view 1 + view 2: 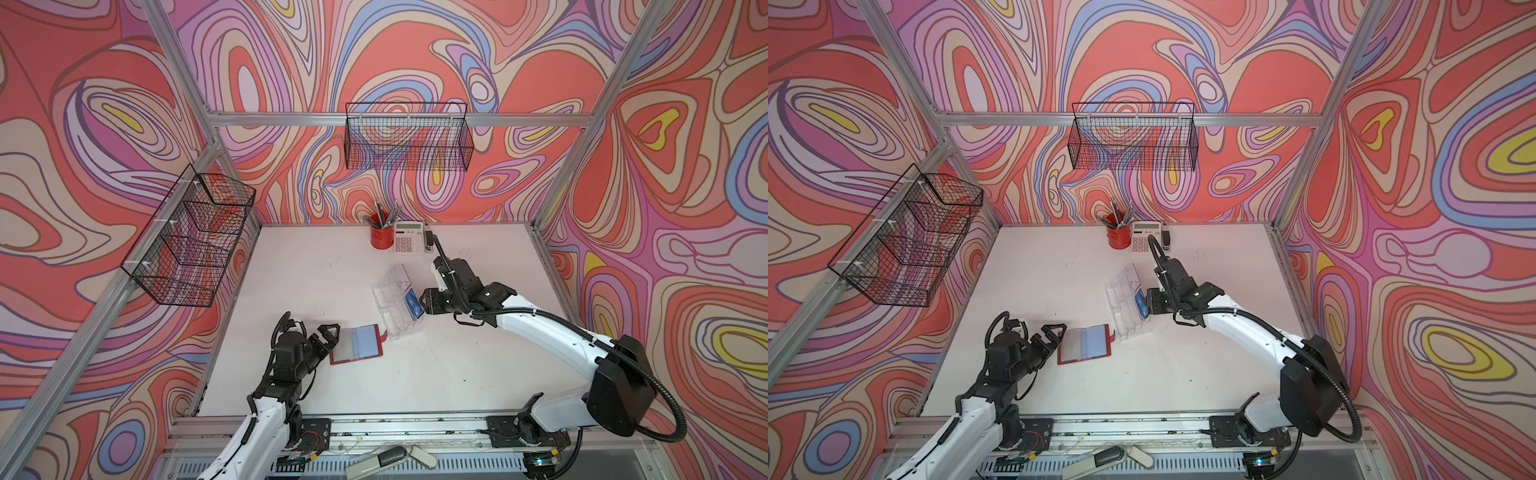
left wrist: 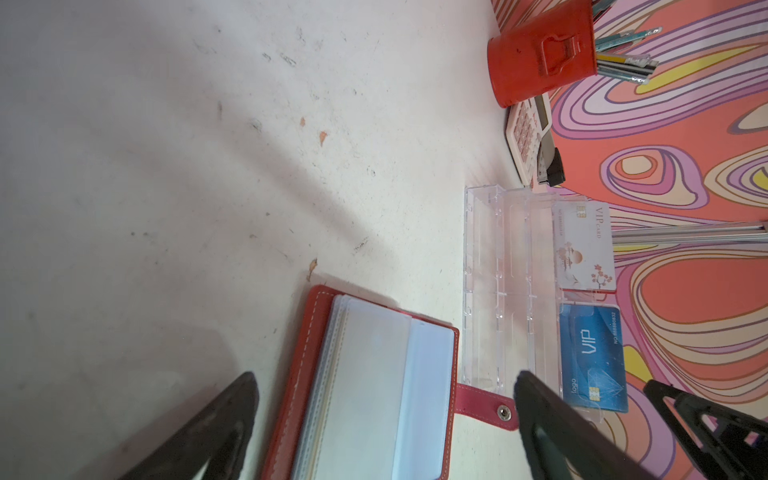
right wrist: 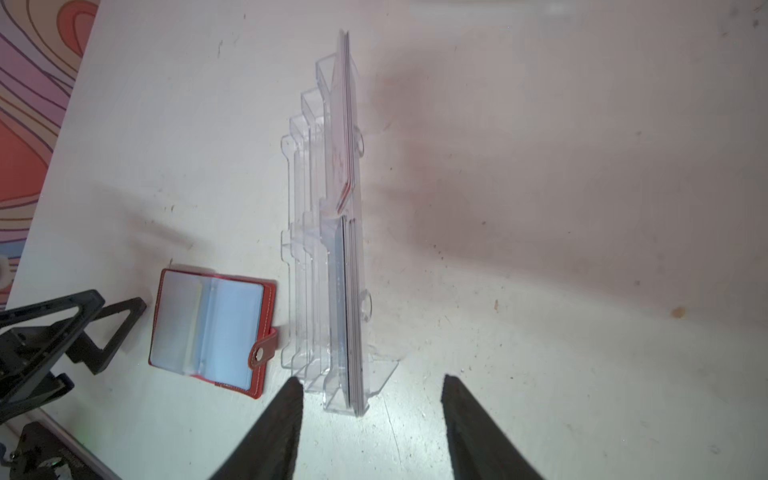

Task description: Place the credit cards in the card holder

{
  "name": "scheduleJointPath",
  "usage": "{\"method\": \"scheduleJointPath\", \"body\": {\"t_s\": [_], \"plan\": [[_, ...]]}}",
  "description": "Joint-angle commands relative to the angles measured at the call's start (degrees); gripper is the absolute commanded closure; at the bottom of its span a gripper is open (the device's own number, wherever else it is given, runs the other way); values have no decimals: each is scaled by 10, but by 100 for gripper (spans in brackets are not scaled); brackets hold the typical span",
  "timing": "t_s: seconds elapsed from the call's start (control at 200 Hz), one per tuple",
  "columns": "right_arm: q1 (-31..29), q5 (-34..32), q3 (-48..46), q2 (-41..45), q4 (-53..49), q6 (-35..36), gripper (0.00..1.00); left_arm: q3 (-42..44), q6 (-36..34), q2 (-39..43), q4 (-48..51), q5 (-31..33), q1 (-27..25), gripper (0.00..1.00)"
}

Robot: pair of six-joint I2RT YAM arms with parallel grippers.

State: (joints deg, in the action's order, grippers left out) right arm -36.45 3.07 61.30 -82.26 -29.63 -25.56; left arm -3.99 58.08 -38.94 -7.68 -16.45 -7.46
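The red card holder (image 1: pixel 357 344) (image 1: pixel 1086 344) (image 2: pixel 374 395) (image 3: pixel 208 324) is a wallet with clear sleeves, lying open on the white table. Just right of it stands a clear acrylic tiered rack (image 1: pixel 392 307) (image 2: pixel 498 291) (image 3: pixel 303 249). Its rear tier holds blue credit cards (image 1: pixel 411 308) (image 1: pixel 1140 307) (image 2: pixel 592 357) (image 3: pixel 353 311) and white VIP cards (image 1: pixel 399 276) (image 2: pixel 584 245). My left gripper (image 1: pixel 330 343) (image 1: pixel 1057 340) (image 2: pixel 386 378) is wide open at the wallet's left edge, empty. The right gripper (image 1: pixel 422 306) (image 1: pixel 1149 305) (image 3: pixel 372 380) is open at the rack's blue-card end, holding nothing.
A red pen cup (image 1: pixel 380 237), a calculator (image 1: pixel 408 237) and a small black object (image 1: pixel 428 241) stand at the table's back edge. Wire baskets hang on the back wall (image 1: pixel 407 137) and the left wall (image 1: pixel 191 241). Aluminium frame rails border the table.
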Motion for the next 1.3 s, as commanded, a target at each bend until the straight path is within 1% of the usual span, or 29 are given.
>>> {"method": "scheduleJointPath", "body": {"t_s": [0.0, 0.125, 0.255, 0.416, 0.781, 0.916, 0.987, 1.127, 1.292], "plan": [[1, 44, -5, 1, 30, 5, 46, -9, -3, -9, -24, -7, 0, 2], [1, 39, -14, -13, 43, 5, 51, -10, -4, -18, -30, -8, 0, 2], [1, 66, -19, -24, 61, 2, 57, -10, -3, -21, -33, -10, 0, 2], [1, 59, -17, -31, 61, 2, 57, -8, -3, -20, -33, -9, 0, 2], [0, 84, -10, -47, 67, -2, 62, -8, -2, -22, -37, -11, 0, 2], [1, 79, -10, -50, 67, -3, 63, -8, -2, -24, -39, -11, 0, 2], [1, 75, -8, -59, 69, -4, 62, -8, -3, -25, -37, -8, 0, 2], [1, 93, 1, -83, 76, -6, 66, -9, -2, -32, -47, -15, 0, 2], [1, 96, 15, -99, 74, -6, 68, -8, -3, -37, -47, -13, 0, 2]]}}
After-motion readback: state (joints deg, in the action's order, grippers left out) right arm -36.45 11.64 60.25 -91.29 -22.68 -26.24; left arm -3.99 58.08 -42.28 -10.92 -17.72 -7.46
